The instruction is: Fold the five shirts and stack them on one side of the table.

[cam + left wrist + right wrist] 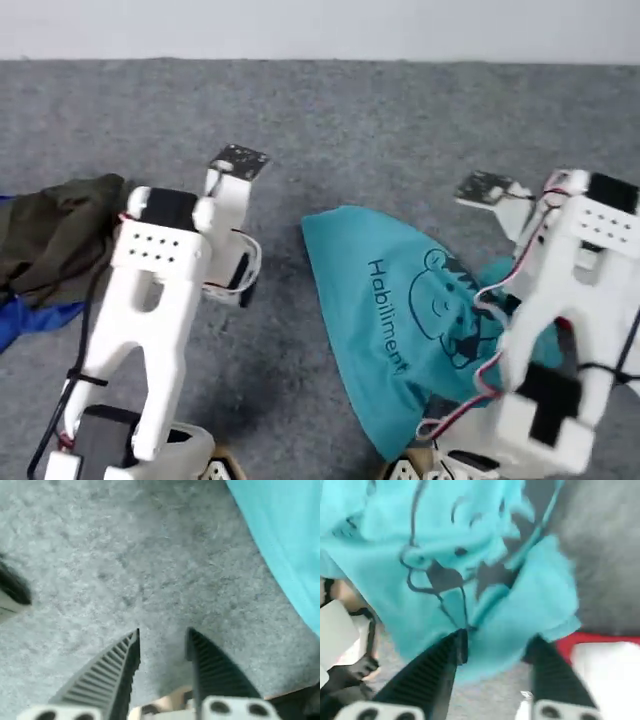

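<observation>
The teal shirt [385,300] lies crumpled on the grey counter [350,130], toward 4 o'clock in the high view. The right arm [560,330] covers its 3 o'clock side, and its narrow end runs under that arm's base near 5 o'clock. At the 9 o'clock edge an olive shirt [60,235] sits bunched on a blue shirt [30,320]. Both are cut off by the frame, so their full shape cannot be made out.

The left arm [150,300] rises from 7 o'clock and leans toward 12, its wrist pointing down. The left pincer [162,632] hangs over bare counter with its fingers apart and nothing between them, near the teal shirt's 9 o'clock edge.

The right arm bends over the shirt from 5 o'clock. The right pincer [497,640] is partly open above rumpled teal cloth. Whether its tips touch the fabric cannot be told.
</observation>
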Available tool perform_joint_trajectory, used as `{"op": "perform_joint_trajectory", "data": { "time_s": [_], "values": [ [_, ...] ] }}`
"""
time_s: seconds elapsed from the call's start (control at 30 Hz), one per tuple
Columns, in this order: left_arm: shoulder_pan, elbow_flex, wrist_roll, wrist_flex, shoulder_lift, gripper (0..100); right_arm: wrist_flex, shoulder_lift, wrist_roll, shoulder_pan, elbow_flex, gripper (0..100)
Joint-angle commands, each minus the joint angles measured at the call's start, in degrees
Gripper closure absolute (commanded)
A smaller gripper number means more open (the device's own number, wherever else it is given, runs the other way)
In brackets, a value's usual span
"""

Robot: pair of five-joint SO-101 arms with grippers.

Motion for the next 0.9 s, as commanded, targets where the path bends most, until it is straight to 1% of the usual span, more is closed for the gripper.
{"op": "perform_joint_trajectory", "data": {
  "time_s": [0.0,0.07,0.13,0.27,0.37,0.5,0.57,0.73,0.87],
  "values": [
    [4.22,-1.10,16.00,-4.40,2.46,69,0.04,-7.16,-2.73,-4.18,0.26,57.8],
    [5.80,-2.77,22.59,-6.15,6.77,63,-4.18,-7.96,-6.68,-4.35,0.88,56.0],
    [7.47,-5.67,26.02,-6.42,12.22,63,-8.48,-7.96,-9.49,-4.00,1.85,56.0],
    [11.16,-14.46,26.11,-2.99,24.79,63,-12.88,-7.96,-13.54,-2.68,3.87,56.0],
    [13.80,-23.08,26.11,1.05,34.81,63,-13.05,-8.04,-13.98,-2.68,5.54,56.0],
    [15.03,-30.81,26.11,1.49,46.15,64,-13.23,-8.48,-13.89,-1.98,6.77,56.0],
    [15.30,-33.45,26.02,1.49,50.20,68,-13.23,-8.48,-13.89,-1.45,6.68,56.0],
    [16.35,-39.16,25.85,1.49,56.18,82,-13.32,-8.04,-13.89,-0.22,6.77,56.0],
    [19.87,-42.86,25.85,1.49,59.78,93,-13.32,-8.04,-13.89,-0.22,6.86,56.0]
  ]
}}
